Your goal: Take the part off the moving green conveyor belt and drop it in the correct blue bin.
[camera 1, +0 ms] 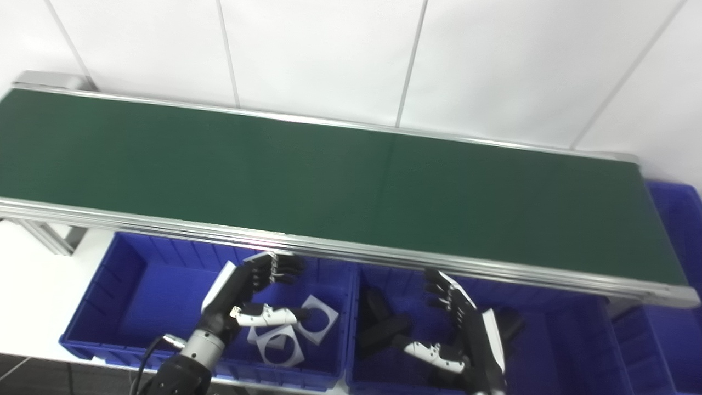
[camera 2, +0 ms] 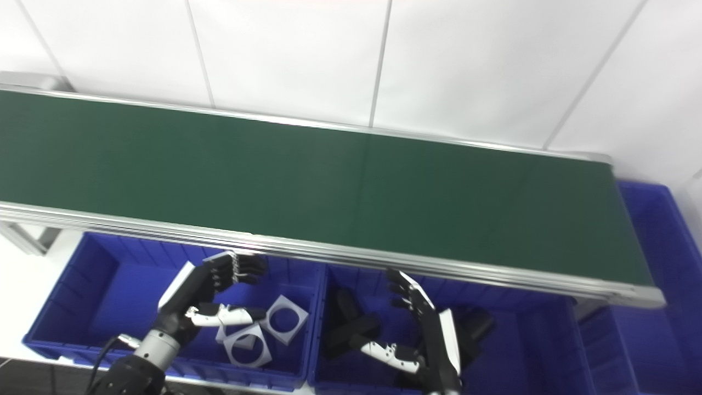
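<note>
Hovering over bins (camera 1: 137, 285), both hands (camera 1: 247, 296); bare belt (camera 1: 329, 181).

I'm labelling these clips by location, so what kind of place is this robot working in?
Probably a factory-style sorting station or a lab mock-up of one. A long green conveyor belt on an aluminium frame runs past blue bins sorted by part type: white square parts in one, black parts in the next.

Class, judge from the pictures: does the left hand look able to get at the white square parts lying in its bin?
Probably yes. The left hand hovers open inside the left blue bin, just above the white square parts, with nothing between them.
</note>
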Controlling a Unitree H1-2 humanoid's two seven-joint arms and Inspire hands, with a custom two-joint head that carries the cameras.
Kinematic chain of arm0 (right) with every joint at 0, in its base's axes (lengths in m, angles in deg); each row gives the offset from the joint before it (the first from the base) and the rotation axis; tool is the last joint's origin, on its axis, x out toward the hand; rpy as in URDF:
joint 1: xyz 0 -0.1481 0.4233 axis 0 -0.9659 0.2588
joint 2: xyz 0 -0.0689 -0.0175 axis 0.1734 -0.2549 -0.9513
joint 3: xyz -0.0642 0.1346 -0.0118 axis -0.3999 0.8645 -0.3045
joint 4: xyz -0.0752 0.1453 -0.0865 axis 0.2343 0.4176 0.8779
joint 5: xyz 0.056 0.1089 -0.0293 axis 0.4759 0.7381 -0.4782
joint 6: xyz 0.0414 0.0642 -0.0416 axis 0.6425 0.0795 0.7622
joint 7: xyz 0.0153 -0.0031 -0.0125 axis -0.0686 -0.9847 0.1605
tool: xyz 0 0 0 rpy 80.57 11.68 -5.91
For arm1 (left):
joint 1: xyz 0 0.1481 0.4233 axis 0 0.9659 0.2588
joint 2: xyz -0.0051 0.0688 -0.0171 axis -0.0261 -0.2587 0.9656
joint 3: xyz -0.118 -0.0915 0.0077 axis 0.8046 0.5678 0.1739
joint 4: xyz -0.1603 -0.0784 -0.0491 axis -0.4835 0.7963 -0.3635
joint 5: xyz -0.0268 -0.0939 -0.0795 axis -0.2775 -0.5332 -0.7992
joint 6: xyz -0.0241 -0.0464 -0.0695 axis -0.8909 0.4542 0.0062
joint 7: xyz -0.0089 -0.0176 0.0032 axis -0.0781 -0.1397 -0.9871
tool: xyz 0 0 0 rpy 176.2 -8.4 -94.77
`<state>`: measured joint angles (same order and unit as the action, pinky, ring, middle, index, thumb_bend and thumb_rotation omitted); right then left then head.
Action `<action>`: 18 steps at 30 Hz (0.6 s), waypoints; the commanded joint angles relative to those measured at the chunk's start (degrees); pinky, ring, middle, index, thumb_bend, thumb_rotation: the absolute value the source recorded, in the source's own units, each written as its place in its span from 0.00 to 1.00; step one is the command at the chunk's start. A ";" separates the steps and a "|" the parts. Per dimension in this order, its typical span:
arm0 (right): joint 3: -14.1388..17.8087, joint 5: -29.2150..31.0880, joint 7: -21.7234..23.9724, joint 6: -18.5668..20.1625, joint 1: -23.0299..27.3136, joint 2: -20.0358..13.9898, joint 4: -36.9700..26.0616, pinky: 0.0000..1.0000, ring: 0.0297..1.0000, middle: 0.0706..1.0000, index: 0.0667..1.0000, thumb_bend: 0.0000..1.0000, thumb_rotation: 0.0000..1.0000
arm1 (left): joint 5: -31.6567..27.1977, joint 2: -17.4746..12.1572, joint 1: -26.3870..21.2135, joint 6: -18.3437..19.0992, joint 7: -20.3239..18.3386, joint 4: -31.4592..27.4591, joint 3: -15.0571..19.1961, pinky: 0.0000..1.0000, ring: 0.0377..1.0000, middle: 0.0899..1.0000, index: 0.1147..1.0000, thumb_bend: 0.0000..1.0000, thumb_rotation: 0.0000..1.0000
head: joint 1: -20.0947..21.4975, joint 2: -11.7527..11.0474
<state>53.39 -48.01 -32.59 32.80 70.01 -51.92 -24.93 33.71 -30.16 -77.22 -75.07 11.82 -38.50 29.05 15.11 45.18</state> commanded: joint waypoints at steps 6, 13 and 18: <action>1.09 -1.20 -2.30 -1.00 -0.58 1.38 -1.74 0.68 0.79 0.82 0.81 0.64 0.00 | -2.83 1.46 -2.01 -3.66 -1.68 1.19 -0.04 0.62 0.61 0.61 0.62 0.66 0.00 | 0.58 0.18; 1.92 -2.29 -3.53 -0.38 -0.76 1.69 -2.16 0.68 0.78 0.82 0.82 0.64 0.00 | -2.64 3.05 -1.86 -3.22 -1.19 0.71 -0.05 0.63 0.61 0.61 0.63 0.67 0.00 | 0.09 0.23; 2.00 -2.18 -3.57 -0.72 -0.72 1.68 -1.67 0.68 0.78 0.81 0.83 0.64 0.00 | -2.61 3.37 -1.66 -3.18 -1.47 0.99 -0.19 0.68 0.64 0.64 0.63 0.65 0.00 | 0.61 -0.06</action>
<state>55.30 -50.41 -35.51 33.05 68.88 -50.71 -25.62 31.27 -26.89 -78.20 -76.34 10.64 -36.41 28.76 15.73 45.09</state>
